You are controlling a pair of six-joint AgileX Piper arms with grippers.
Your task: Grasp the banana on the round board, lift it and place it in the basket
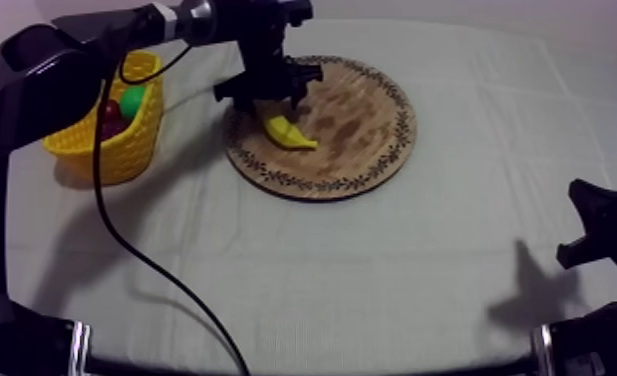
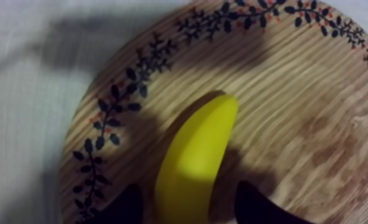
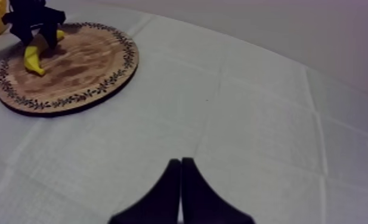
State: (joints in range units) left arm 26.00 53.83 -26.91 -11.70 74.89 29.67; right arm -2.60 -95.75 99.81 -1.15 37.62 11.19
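Wooden board (image 1: pixel 357 120): L gripper (image 2: pixel 189 208) is straddling banana (image 2: pixel 195 149) near board's rim, fingers (image 2: pixel 123 208) apart; needs closing squarely mid-fruit before lifting. R gripper (image 3: pixel 180 193) is idling clenched, well off board.

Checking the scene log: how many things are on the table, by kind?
banana: 1
small red fruit: 1
green fruit: 1
dark purple fruit: 1
yellow basket: 1
wooden board: 1
Total: 6
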